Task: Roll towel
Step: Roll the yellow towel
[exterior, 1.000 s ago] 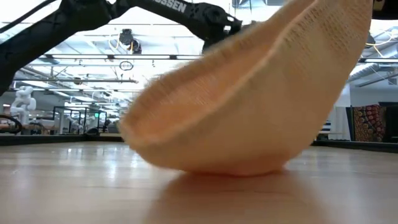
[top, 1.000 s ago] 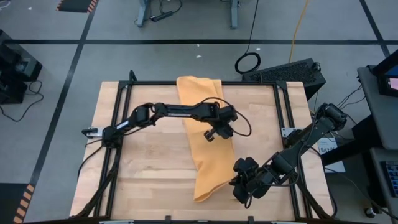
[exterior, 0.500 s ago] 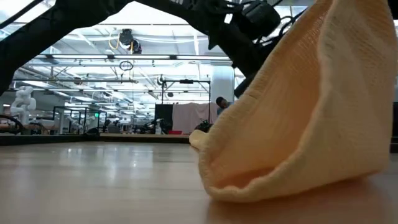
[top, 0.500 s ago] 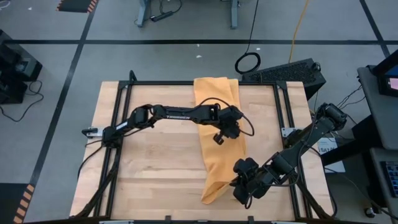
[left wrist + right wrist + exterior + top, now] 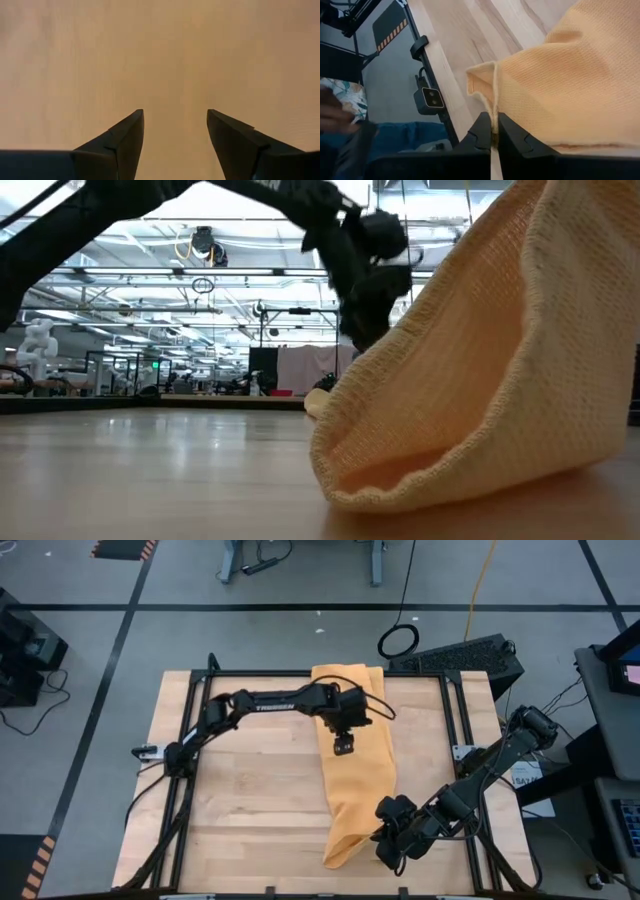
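Right gripper (image 5: 494, 134) raised over the near edge of the tabletop (image 5: 240, 810), toward the right corner. Fingers pinched tight on a hem at the near end of the towel (image 5: 354, 770); in the right wrist view the cloth's folded edge runs straight down between the two fingertips.

Left gripper (image 5: 343, 745) over the far half of the tabletop, above the towel's middle stretch. Fingers (image 5: 125, 137) spread apart, nothing between them; only a blurred tan surface fills the left wrist view beyond them. The tips are clear of the fabric.

Towel: one long orange-yellow strip, folded lengthwise, running from the far edge of the tabletop to the near edge. Far end overhangs the far edge slightly. Strip narrows toward the near end, where it is lifted. Low view: near end hangs as a hollow, open pouch, underside resting on the wood.
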